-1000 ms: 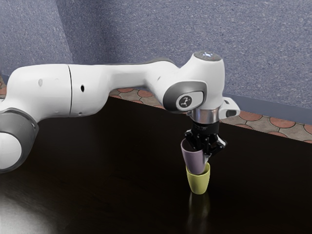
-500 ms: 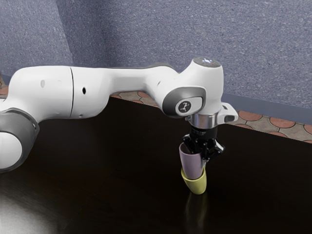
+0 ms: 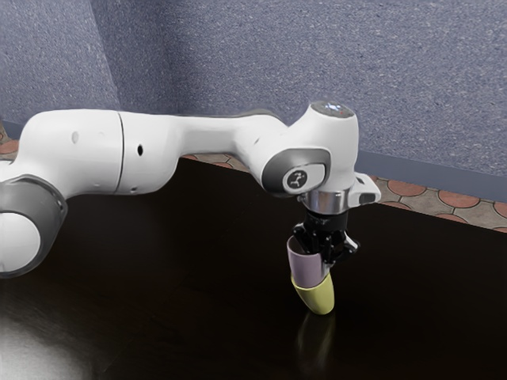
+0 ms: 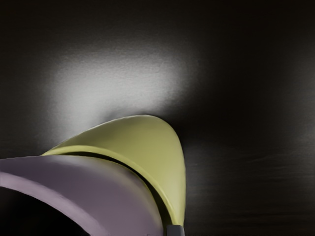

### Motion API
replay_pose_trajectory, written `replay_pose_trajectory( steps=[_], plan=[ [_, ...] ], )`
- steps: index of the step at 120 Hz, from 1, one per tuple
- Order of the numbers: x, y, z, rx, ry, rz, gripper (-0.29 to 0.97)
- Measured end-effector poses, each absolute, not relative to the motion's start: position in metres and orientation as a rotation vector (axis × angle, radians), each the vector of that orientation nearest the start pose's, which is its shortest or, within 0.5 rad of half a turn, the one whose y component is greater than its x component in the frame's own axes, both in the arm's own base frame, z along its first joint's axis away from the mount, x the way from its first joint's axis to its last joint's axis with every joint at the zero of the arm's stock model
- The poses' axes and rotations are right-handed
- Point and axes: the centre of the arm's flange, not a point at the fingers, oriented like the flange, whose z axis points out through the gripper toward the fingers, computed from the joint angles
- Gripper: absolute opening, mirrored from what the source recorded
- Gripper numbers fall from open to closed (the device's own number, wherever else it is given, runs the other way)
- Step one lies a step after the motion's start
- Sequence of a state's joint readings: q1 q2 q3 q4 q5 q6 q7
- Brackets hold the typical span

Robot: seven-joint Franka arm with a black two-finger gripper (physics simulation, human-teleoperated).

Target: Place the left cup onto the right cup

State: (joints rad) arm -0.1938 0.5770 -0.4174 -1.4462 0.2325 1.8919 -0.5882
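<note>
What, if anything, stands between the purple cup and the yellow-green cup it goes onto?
Nothing visible does. The purple cup, gripped by the end effector, sits nested partway inside the yellow-green cup, which leans tilted on the dark table.

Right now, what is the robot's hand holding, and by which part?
The gripper pinches the purple cup by its rim; that cup sits tilted inside the yellow cup.

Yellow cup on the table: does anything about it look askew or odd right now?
Yes. The yellow cup is tilted rather than standing flat on the dark table, leaning with the purple cup that is wedged into it at a slant. The end effector grips the purple cup's rim. Nothing looks spilled or broken.
</note>
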Motion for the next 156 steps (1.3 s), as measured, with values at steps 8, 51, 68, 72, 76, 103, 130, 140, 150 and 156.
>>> replay_pose_trajectory(
  steps=[8,51,68,72,76,103,130,140,150,156],
  plan=[
    [0.607,-0.343,0.364,-3.101,0.084,0.111,-0.1],
    [0.61,-0.336,0.352,-3.107,0.066,0.104,0.42],
    [0.612,-0.335,0.352,-3.112,0.063,0.095,0.55],
    [0.612,-0.335,0.352,-3.112,0.064,0.094,0.57],
    [0.612,-0.335,0.352,-3.113,0.064,0.093,0.58],
    [0.611,-0.338,0.353,-3.115,0.07,0.087,0.65],
    [0.608,-0.344,0.358,-3.117,0.087,0.069,0.67],
    [0.607,-0.345,0.362,-3.119,0.089,0.06,0.67],
    [0.607,-0.345,0.368,-3.121,0.089,0.046,0.67],
    [0.607,-0.345,0.372,-3.123,0.088,0.036,0.68]
  ],
)
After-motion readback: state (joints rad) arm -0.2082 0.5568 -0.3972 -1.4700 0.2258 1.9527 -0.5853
